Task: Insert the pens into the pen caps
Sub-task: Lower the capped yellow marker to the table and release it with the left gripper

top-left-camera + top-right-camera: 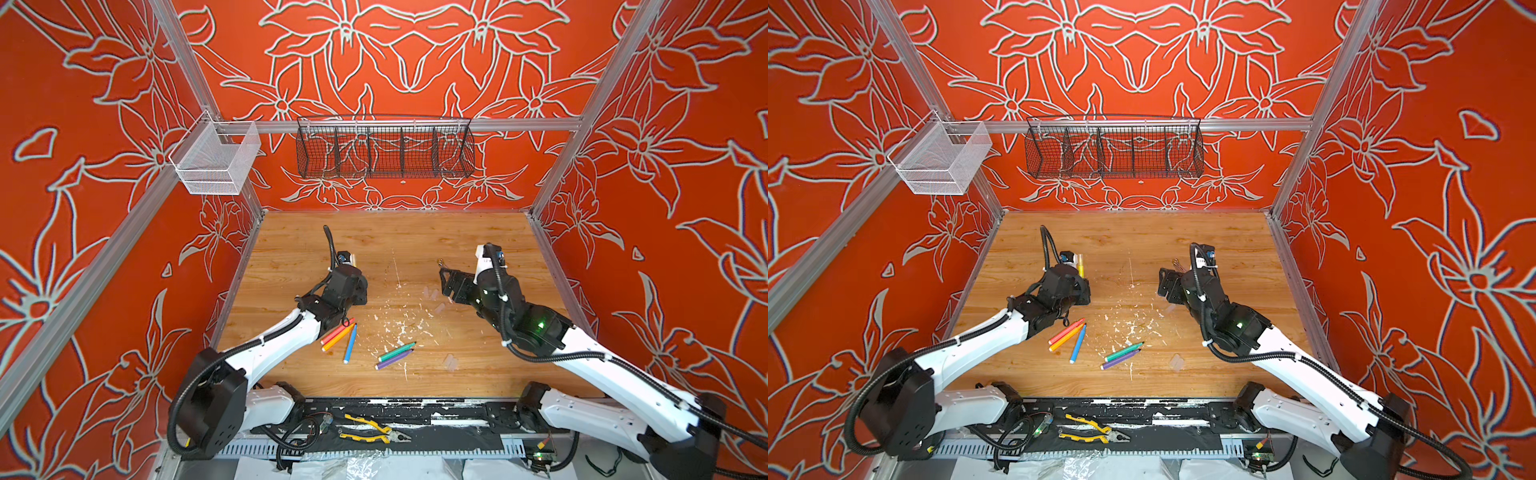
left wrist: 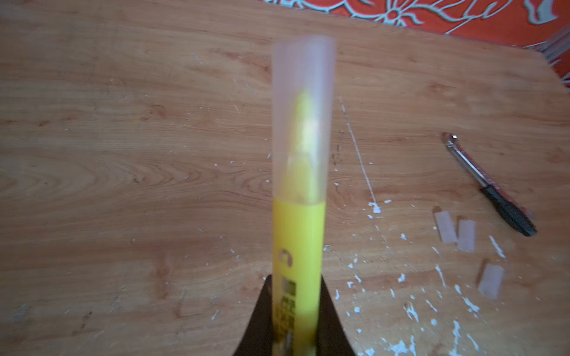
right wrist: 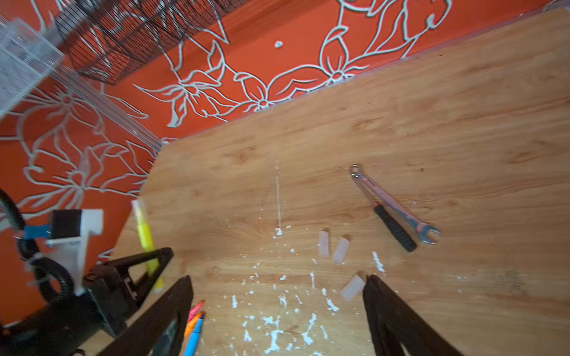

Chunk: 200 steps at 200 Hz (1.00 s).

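The left gripper [image 2: 296, 283] is closed on the yellow pen [image 2: 298, 243] and grips it by the lower barrel, above the left part of the table [image 1: 478, 232]. A cap [image 2: 303, 92] sits over the pen's tip, and the yellow nib shows through its clear wall. In a top view the pen [image 1: 1080, 266] sticks out of the jaws toward the back wall.

The right gripper [image 3: 279, 279] stands wide open with nothing between its fingers, over the right middle of the table. A second cap [image 3: 324, 243] and a third cap [image 3: 341, 250] lie side by side on the wood, almost touching. A fourth cap [image 3: 353, 286] lies on the wood well below the fingers and does not touch them. Near the front edge lies a clear piece [image 1: 450, 361], too faint to tell whether it is one cap or two.

The other pens lie uncapped on the front half of the table. The pink-red pen [image 1: 337, 330] and the orange pen [image 1: 337, 338] lie side by side, and the blue pen [image 1: 350, 343] is just beside them, at an angle. The green pen [image 1: 397, 351] and the purple pen [image 1: 394, 359] lie together nearer the middle. White flecks [image 1: 401, 328] are scattered between the two groups.

Beyond the caps a wrench [image 3: 398, 208] and a dark-handled tool [image 3: 396, 229] lie against each other.
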Each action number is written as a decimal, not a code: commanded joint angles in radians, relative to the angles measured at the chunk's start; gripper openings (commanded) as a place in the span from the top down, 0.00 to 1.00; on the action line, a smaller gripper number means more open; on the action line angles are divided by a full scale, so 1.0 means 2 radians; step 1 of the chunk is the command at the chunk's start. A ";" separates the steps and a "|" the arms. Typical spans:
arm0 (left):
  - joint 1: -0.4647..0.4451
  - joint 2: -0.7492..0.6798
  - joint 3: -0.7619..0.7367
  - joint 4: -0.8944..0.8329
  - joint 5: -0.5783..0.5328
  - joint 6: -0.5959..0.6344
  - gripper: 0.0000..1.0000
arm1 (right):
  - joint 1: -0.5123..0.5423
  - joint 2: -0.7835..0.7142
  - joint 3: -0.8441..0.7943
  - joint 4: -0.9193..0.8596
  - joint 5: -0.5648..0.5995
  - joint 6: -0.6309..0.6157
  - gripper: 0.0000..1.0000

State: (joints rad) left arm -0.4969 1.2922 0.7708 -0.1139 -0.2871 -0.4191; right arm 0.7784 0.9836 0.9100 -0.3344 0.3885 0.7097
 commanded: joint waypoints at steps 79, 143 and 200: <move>0.074 0.134 0.104 -0.128 -0.012 -0.016 1.00 | -0.024 -0.151 -0.104 0.027 0.066 -0.105 0.10; 0.112 0.224 0.153 -0.209 -0.020 -0.080 1.00 | -0.024 -0.061 -0.078 0.018 0.054 -0.105 0.12; 0.117 0.266 0.173 -0.219 0.013 -0.073 1.00 | -0.026 0.001 -0.061 0.016 0.037 -0.099 0.16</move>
State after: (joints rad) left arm -0.2634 1.7813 1.0744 -0.5026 -0.2882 -0.5442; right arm 0.7326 0.9699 0.7452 -0.2916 0.4709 0.5087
